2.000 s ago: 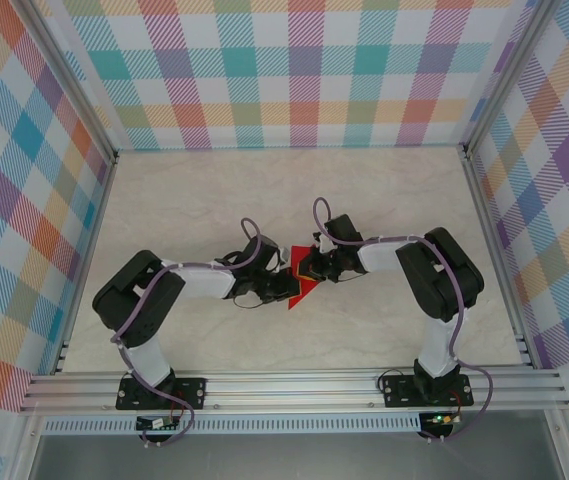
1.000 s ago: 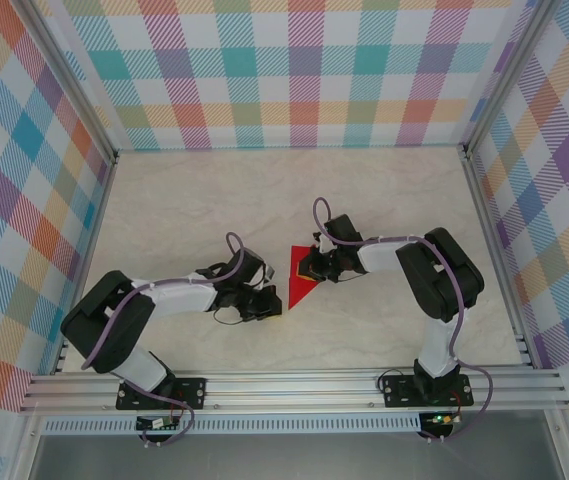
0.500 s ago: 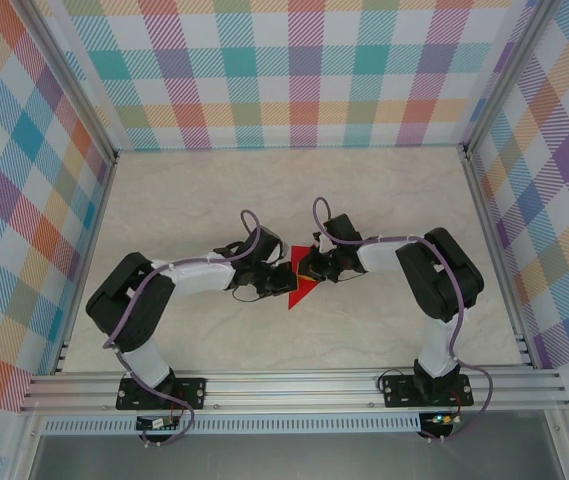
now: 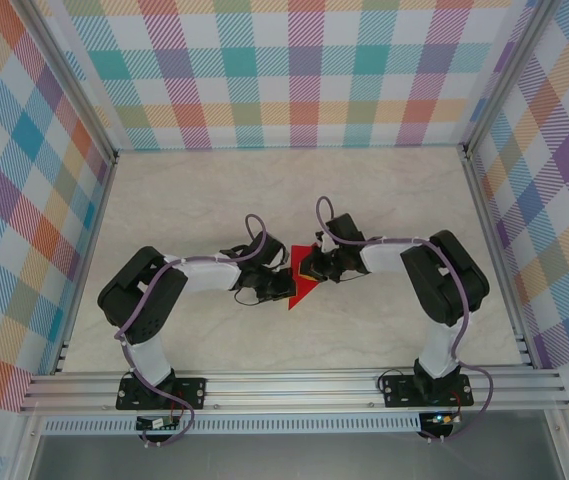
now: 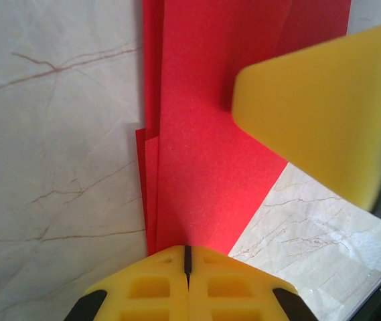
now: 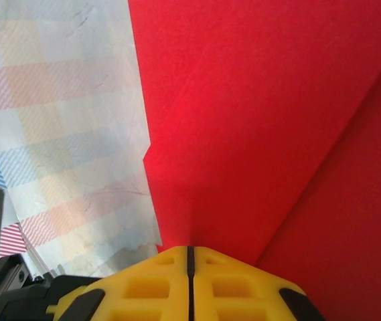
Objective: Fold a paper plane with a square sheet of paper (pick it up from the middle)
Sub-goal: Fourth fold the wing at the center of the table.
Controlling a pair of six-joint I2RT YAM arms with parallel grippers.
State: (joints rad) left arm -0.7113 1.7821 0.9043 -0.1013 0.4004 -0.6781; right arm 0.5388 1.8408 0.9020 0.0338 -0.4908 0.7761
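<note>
The red sheet of paper [image 4: 301,291] lies flat on the table between the two arms, folded in layers into a pointed paper plane shape with its tip toward the near edge. My left gripper [image 4: 286,284] is shut, its tip resting on the paper's left side. In the left wrist view the layered edges of the paper [image 5: 210,147] run away from the closed left gripper [image 5: 187,249]. My right gripper [image 4: 310,268] is shut too and presses on the paper's far part. The right wrist view has a diagonal crease in the paper [image 6: 257,120] ahead of the closed right gripper [image 6: 190,249].
The table [image 4: 204,200] is pale marble-patterned, walled by checked panels on three sides. An aluminium rail [image 4: 294,385] carrying both arm bases runs along the near edge. A yellow finger [image 5: 324,107] of the right gripper pokes into the left wrist view.
A second ago my left gripper sat left of the paper, off it. It has swung back right onto the paper's left side. The right gripper has held its place.
</note>
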